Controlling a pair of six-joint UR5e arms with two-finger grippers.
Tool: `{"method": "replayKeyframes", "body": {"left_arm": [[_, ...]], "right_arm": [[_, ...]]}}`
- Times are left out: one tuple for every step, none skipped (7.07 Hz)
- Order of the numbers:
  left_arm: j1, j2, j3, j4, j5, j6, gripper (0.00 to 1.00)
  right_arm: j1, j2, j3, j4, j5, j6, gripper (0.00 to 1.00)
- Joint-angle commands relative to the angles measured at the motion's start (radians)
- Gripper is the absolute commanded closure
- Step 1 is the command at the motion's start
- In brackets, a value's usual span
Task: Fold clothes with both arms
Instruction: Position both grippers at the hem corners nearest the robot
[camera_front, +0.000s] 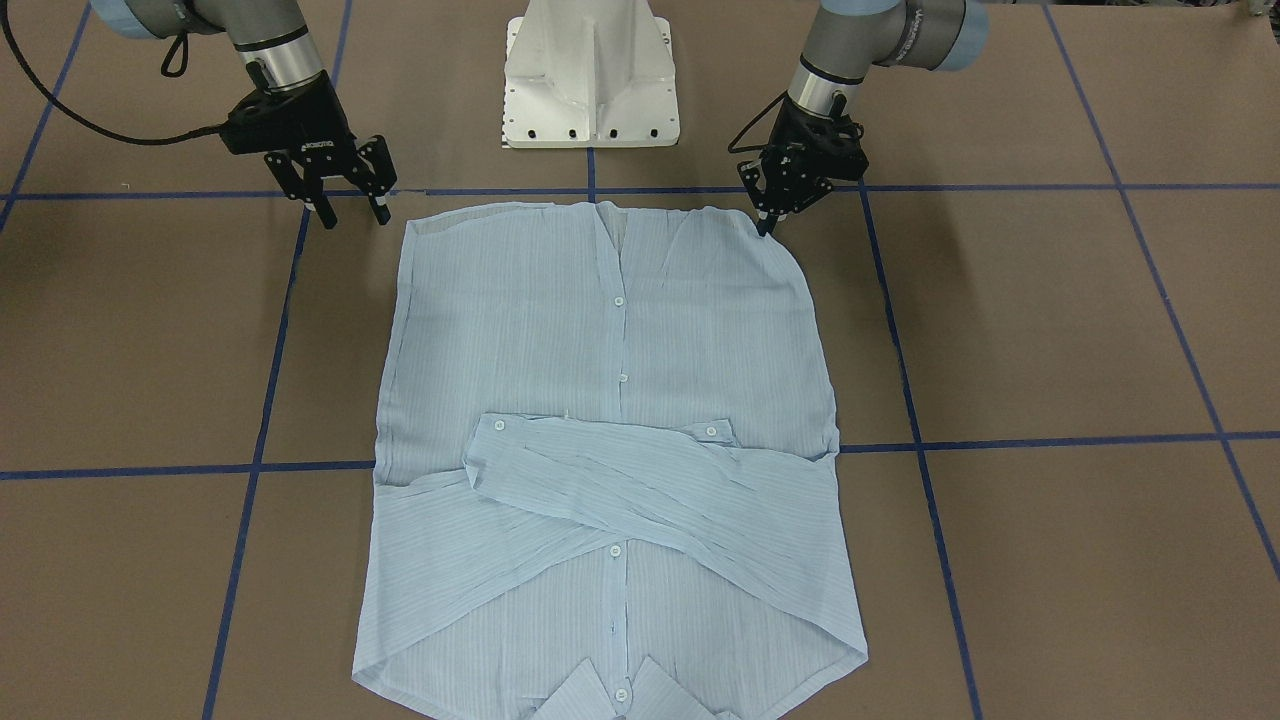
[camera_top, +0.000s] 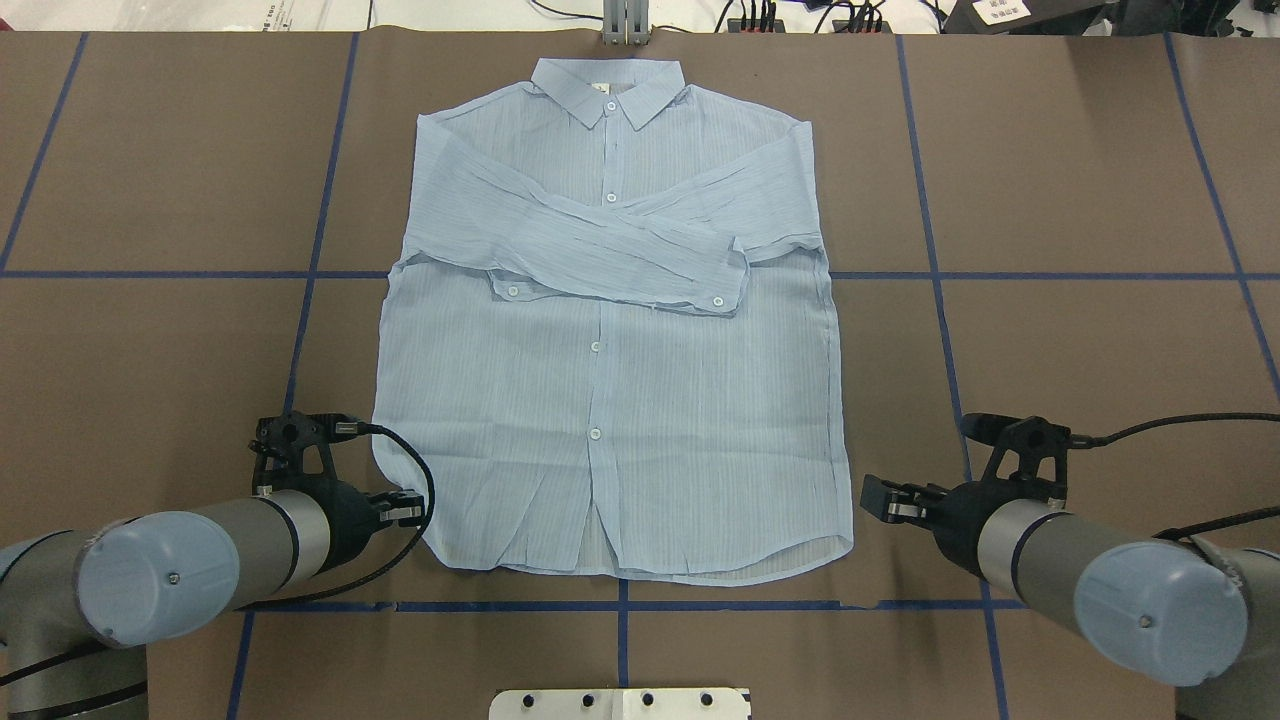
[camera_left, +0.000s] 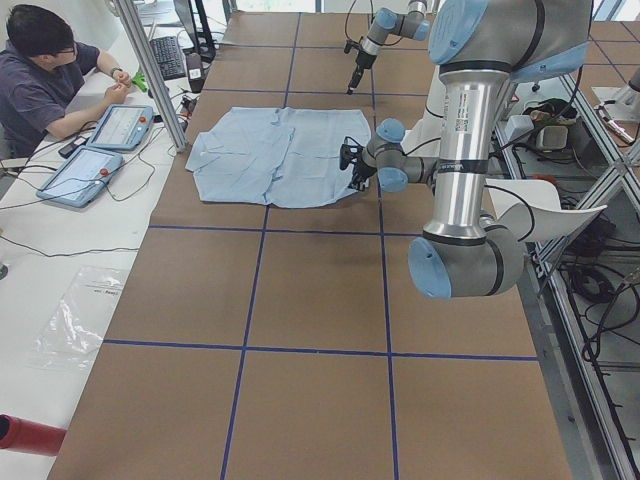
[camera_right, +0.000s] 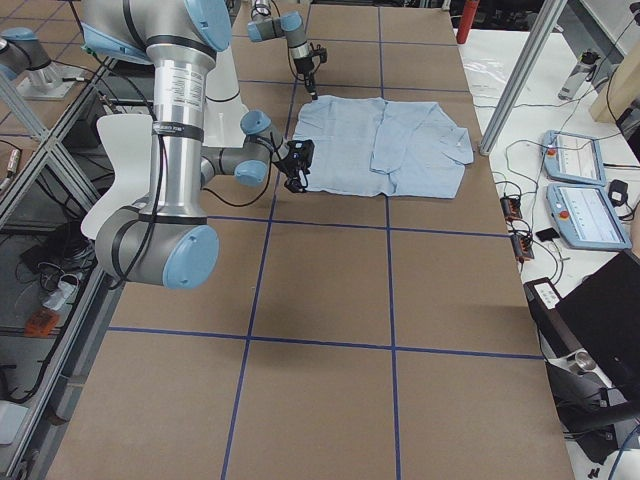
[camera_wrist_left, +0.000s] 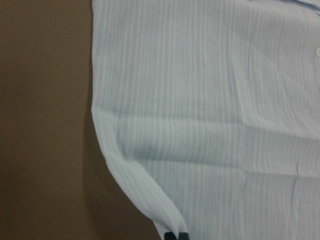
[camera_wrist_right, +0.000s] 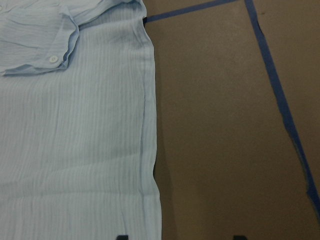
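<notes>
Across the middle of the table (camera_top: 1080, 380) the shirt (camera_top: 610, 420) lies flat, buttons up, its collar toward the far edge and its hem toward the robot. Both sleeves (camera_top: 620, 250) are already crossed over the chest, so the hem-to-collar fold seems to be what is left. The left gripper (camera_front: 767, 225) is pressed together, pinching one hem corner. The right gripper (camera_front: 353, 214) hovers spread just beside the other corner, not yet gripping.
</notes>
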Motion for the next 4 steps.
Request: {"method": "replayKeyframes", "body": {"left_arm": [[0.002,0.0,-0.011,-0.001,0.033,0.0,1.0],[0.002,0.002,-0.025,-0.001,0.035,0.0,1.0],[0.002,0.003,-0.025,-0.001,0.035,0.0,1.0],[0.002,0.003,-0.025,-0.001,0.035,0.0,1.0]], "right_arm": [[-0.061,0.085,-0.043,-0.114,-0.065,0.057,0.37],[-0.096,0.09,-0.066,-0.114,-0.111,0.079,0.41],[-0.116,0.093,-0.069,-0.117,-0.136,0.08,0.43],[-0.122,0.093,-0.083,-0.117,-0.141,0.08,0.45]]}}
